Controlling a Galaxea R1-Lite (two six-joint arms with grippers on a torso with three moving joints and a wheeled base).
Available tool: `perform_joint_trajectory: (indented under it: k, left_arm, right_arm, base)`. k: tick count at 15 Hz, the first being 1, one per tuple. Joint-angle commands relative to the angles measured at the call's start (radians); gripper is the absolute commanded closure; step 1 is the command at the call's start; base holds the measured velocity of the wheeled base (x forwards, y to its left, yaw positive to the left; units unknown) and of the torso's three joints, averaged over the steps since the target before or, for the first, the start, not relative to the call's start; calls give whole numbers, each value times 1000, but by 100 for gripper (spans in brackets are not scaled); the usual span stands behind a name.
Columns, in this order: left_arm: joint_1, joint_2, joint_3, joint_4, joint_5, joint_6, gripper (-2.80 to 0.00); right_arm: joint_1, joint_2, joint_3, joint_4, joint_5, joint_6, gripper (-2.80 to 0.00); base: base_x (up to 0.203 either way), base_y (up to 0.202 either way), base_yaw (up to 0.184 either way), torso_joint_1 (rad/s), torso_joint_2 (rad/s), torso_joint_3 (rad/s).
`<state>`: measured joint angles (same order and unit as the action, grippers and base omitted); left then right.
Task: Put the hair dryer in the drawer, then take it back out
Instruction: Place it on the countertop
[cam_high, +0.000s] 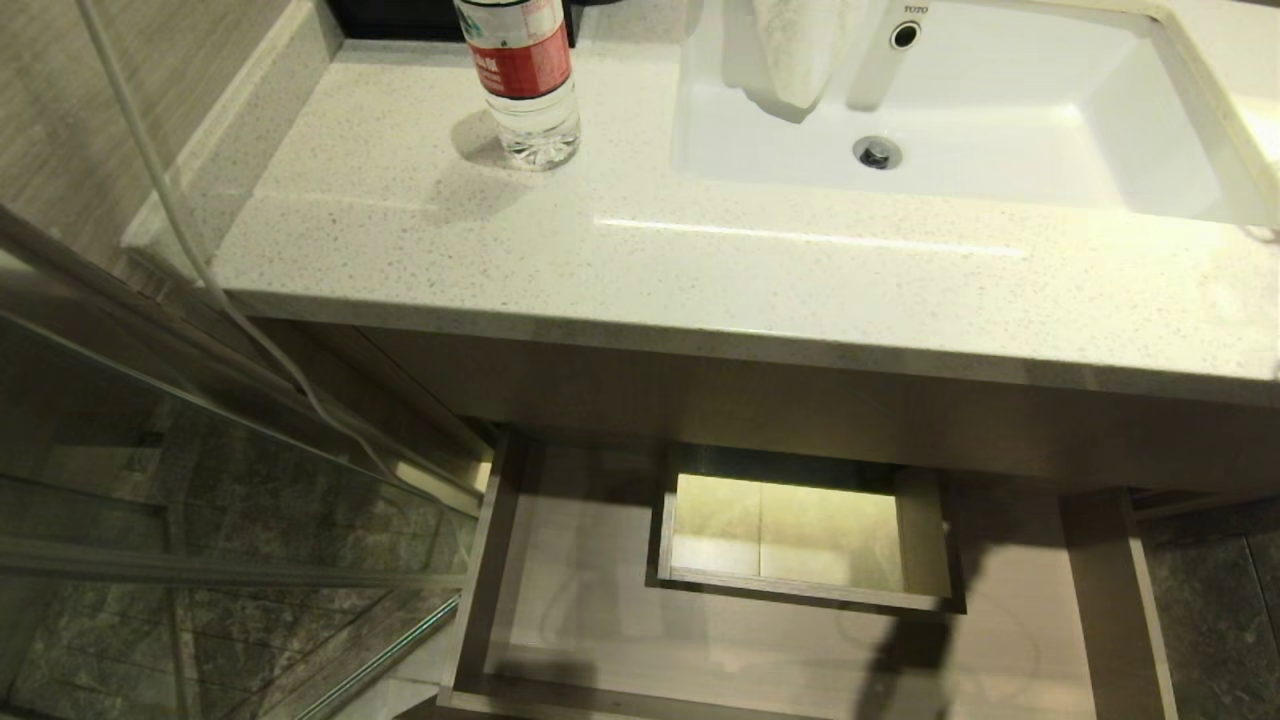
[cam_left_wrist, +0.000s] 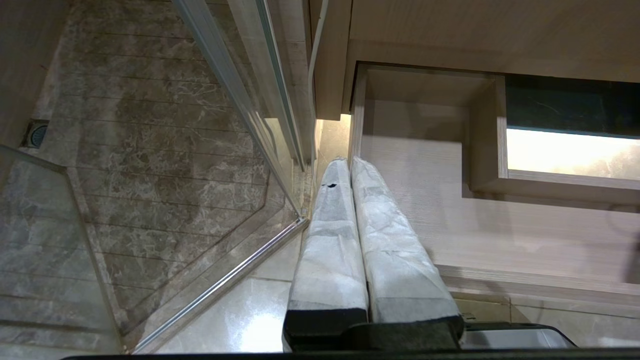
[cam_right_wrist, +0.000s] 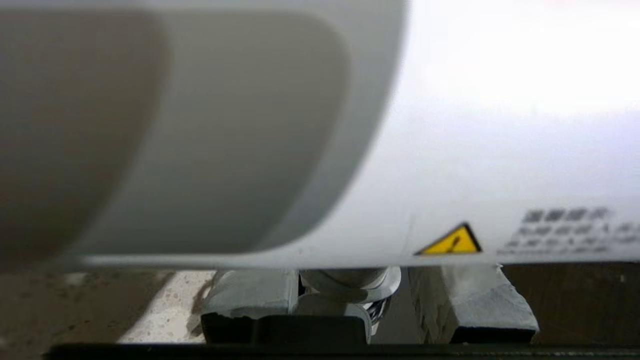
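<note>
Head view: pale speckled counter (cam_high: 420, 240) fills the top, white sink (cam_high: 1180, 130) set into its right part with a drain (cam_high: 877, 153) and a white towel (cam_high: 800, 50) hanging at the far rim. Clear red-labelled bottle (cam_high: 522, 80) stands upright on the counter left of the sink. Below the counter edge the drawer (cam_high: 590, 600) is pulled out, wood-grain floor bare, boxed cut-out (cam_high: 810, 540) mid-rear open through to lit floor. Glass shower panel (cam_high: 200, 520) to the left, thin white cable (cam_high: 180, 230) running down past the counter's left end. Neither arm nor dryer shows here.

Left wrist view only: left gripper (cam_left_wrist: 344, 162), padded fingers (cam_left_wrist: 330, 240) pressed together with nothing between them, hanging over the drawer's left front corner, above the joint between drawer and marble shower floor (cam_left_wrist: 140, 165). Same cut-out seen from the side. Floor drain (cam_left_wrist: 37, 134) in the shower corner, not visible from the head.

Right wrist view only: hair dryer (cam_right_wrist: 450, 150) fills nearly the whole picture, white body right against the lens, with a yellow warning triangle (cam_right_wrist: 452, 242) and blurred grey print beside it. Right gripper (cam_right_wrist: 352, 285) partly closed, its two fingers (cam_right_wrist: 250, 295) either side of a rounded grey-white part under the body, gripping the dryer. Strip of speckled counter behind the fingers; where the dryer sits relative to the drawer cannot be told. Grille not visible.
</note>
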<state>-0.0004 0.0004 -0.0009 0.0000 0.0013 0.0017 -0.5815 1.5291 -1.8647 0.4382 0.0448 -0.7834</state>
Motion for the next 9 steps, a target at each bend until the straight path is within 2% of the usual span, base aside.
perform_joint_trajectory:
  k: [1, 4, 9]
  left_arm:
    - [0, 0, 0, 0, 0, 0, 0]
    - [0, 0, 0, 0, 0, 0, 0]
    - [-1, 0, 1, 0, 0, 0, 0]
  right_arm:
    - [0, 53, -1, 10, 1, -36, 0]
    - [1, 113, -14, 10, 6, -86, 0]
    - [5, 182, -36, 11, 7, -87, 0]
  base:
    - [0, 0, 0, 0, 0, 0]
    - [0, 0, 0, 0, 0, 0]
    - [0, 0, 0, 0, 0, 0]
